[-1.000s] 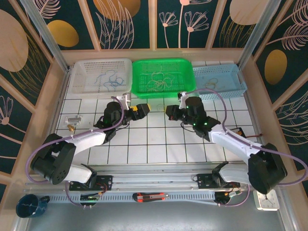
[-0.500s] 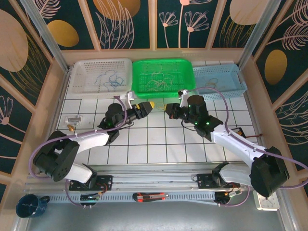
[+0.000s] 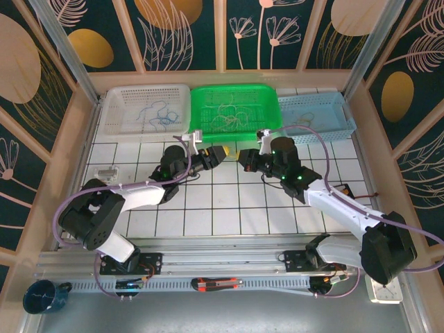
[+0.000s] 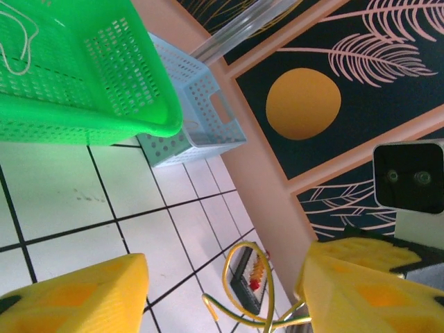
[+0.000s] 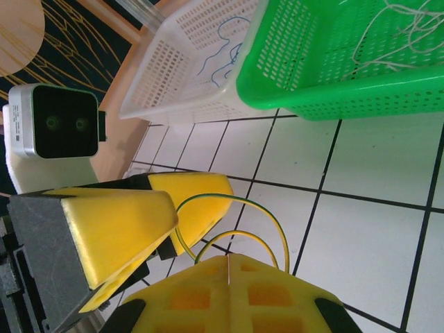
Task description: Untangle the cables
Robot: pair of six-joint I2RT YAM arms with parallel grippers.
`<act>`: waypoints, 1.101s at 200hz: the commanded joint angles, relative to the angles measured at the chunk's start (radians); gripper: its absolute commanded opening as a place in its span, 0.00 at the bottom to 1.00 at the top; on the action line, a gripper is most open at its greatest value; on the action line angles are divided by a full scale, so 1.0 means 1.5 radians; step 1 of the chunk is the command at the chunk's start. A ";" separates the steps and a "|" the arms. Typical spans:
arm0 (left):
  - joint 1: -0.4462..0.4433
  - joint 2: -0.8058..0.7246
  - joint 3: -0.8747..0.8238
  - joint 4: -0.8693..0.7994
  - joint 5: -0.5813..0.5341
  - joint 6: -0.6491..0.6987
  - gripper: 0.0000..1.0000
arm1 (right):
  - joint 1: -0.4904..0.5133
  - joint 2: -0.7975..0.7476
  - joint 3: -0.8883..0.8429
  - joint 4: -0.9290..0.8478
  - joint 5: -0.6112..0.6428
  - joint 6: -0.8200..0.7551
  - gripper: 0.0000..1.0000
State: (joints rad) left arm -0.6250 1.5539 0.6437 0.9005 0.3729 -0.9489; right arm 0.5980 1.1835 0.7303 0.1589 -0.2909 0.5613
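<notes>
The right gripper is clamping a yellow-green cable loop, offering it between the jaws of the open left gripper, likely for pulling apart.

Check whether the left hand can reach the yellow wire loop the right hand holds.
Likely yes: the wire loop sits inside the open left hand, with nothing blocking it; the right hand pinches it.

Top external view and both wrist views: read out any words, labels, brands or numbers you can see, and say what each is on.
No text can be read in these views.
On the white basket, green basket and blue basket: no labels seen.
On the small white device at the near right corner: any marks are too small to read.
</notes>
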 commanded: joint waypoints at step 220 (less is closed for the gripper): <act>-0.004 -0.022 0.000 0.171 0.112 0.103 0.54 | -0.091 -0.011 -0.018 0.301 -0.292 0.327 0.00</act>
State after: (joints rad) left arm -0.6250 1.5162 0.6159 1.0744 0.5022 -0.7895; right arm 0.4427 1.1530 0.7052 0.5510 -0.7242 1.0351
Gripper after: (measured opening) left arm 0.543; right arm 0.041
